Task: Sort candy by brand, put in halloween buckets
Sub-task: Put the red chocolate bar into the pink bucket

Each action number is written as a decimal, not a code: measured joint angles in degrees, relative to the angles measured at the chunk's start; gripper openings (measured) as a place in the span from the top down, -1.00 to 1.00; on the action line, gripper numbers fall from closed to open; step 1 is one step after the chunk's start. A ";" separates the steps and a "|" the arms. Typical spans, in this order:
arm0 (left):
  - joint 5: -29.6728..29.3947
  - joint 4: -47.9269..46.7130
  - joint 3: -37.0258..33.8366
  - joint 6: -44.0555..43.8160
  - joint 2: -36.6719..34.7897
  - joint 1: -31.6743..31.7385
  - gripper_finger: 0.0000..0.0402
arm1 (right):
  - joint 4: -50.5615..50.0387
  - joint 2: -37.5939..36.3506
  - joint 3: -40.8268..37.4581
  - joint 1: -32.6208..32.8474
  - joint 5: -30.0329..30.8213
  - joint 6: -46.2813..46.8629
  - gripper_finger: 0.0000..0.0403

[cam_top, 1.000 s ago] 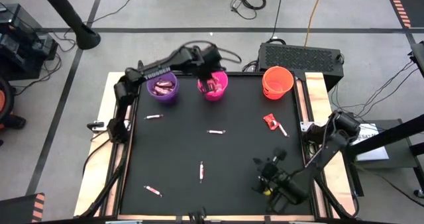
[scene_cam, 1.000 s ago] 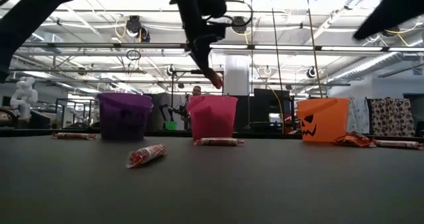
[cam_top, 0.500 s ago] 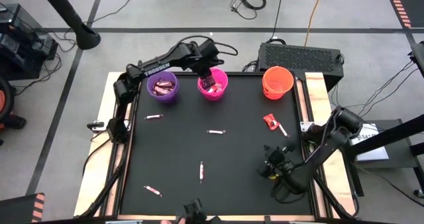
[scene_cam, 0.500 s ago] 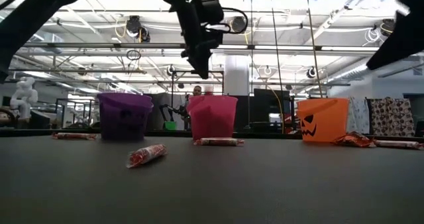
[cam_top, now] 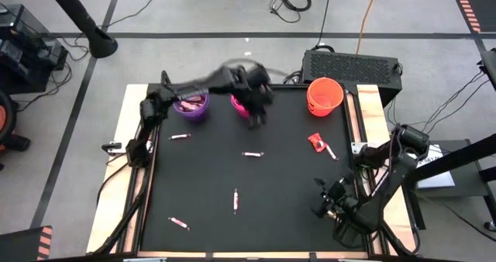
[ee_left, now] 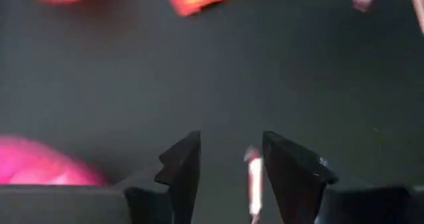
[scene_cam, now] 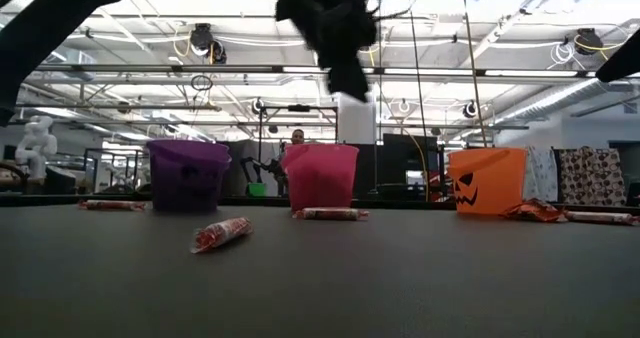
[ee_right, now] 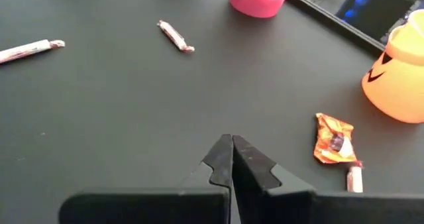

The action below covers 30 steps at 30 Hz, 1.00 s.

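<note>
the black bench (cam_top: 271, 184) filled the middle of the high view, with pale wood showing along its left and right edges. across its upper edge stood the three halloween buckets: the purple bucket (cam_top: 191, 105) at upper left with maroon-pink wrappers inside, the pink bucket (cam_top: 242, 105) just right of it, partly under the left arm, and the orange bucket (cam_top: 325, 95) well apart toward the upper right.

the left arm reached in from the upper left, and the left gripper (cam_top: 256, 113) hung blurred just below and right of the pink bucket. in its wrist view the fingers (ee_left: 179, 168) stood narrowly apart with nothing between them. the right arm was folded at the lower right, its right gripper (cam_top: 327, 204) above the bench near the lower right corner; in its wrist view the fingers (ee_right: 218, 159) were pressed together, empty.

the candy lay scattered. a red-orange wrapper (cam_top: 315, 142) sat below the orange bucket, with a pale stick (cam_top: 329, 150) just beside it. another stick (cam_top: 252, 153) lay near the centre, one (cam_top: 180, 136) below the purple bucket, one (cam_top: 235, 201) upright in the lower middle, and one (cam_top: 179, 223) at lower left.
</note>
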 joint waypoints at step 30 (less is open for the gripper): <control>-17.68 74.59 0.00 14.00 32.90 -13.96 0.16 | -0.23 -0.01 0.00 2.02 1.31 -0.56 1.00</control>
